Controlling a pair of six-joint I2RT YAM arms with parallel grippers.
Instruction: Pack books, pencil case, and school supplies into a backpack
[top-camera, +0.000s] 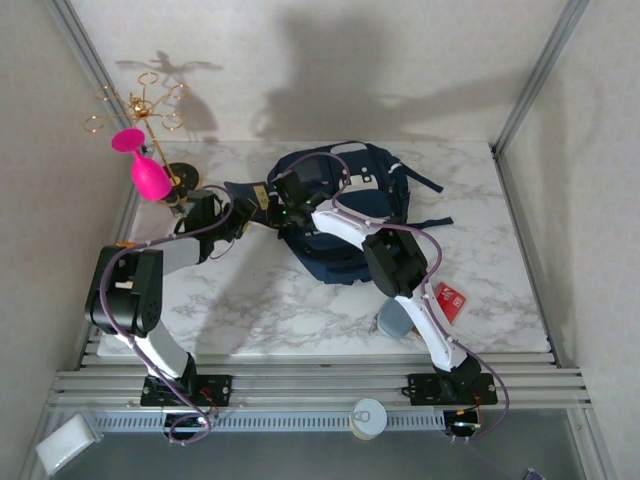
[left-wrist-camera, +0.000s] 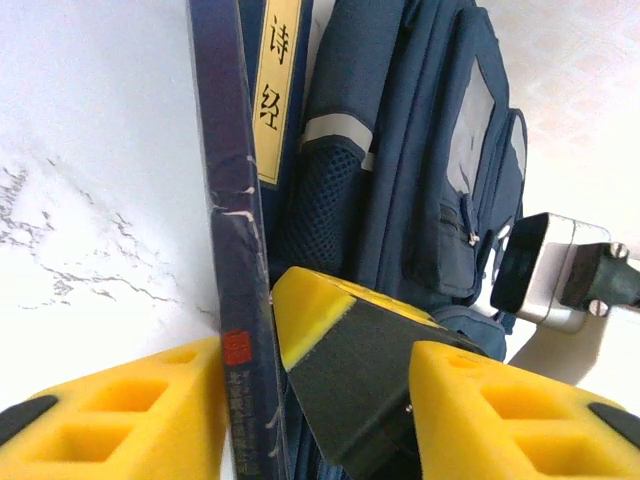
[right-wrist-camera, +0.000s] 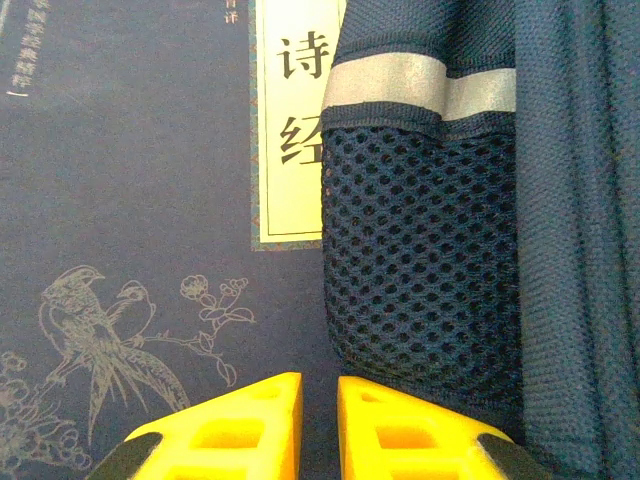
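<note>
The left fingers (left-wrist-camera: 207, 368) are open around the navy book (left-wrist-camera: 225, 150), which stands on edge between their yellow pads. The book's pale yellow label (left-wrist-camera: 275, 80) reads 诗经 in black. A red stamp (left-wrist-camera: 238, 348) on the spine is too small to read.

The right fingers (right-wrist-camera: 300, 405) are almost together, with a slim gap, and point at the book's cover at 12 o'clock. Whether they pinch anything I cannot tell. The cover carries a bird drawing (right-wrist-camera: 100, 330), two birds on a blossoming branch, and small pale print at 11 o'clock, unreadable. The mesh pocket (right-wrist-camera: 420, 280) on the backpack's side, topped by a grey stripe (right-wrist-camera: 400, 85), overlaps the label's right edge.

From above, the backpack (top-camera: 350, 200) lies at 12 o'clock on the marble counter (top-camera: 280, 310), with the book at its 9 o'clock side. The red pack (top-camera: 450, 300), with white markings, lies at 4 o'clock. The grey-blue pouch (top-camera: 393, 320) is just beside it at 5 o'clock. A pink goblet (top-camera: 150, 175) and a gold stand (top-camera: 150, 100) are at 10 o'clock.
</note>
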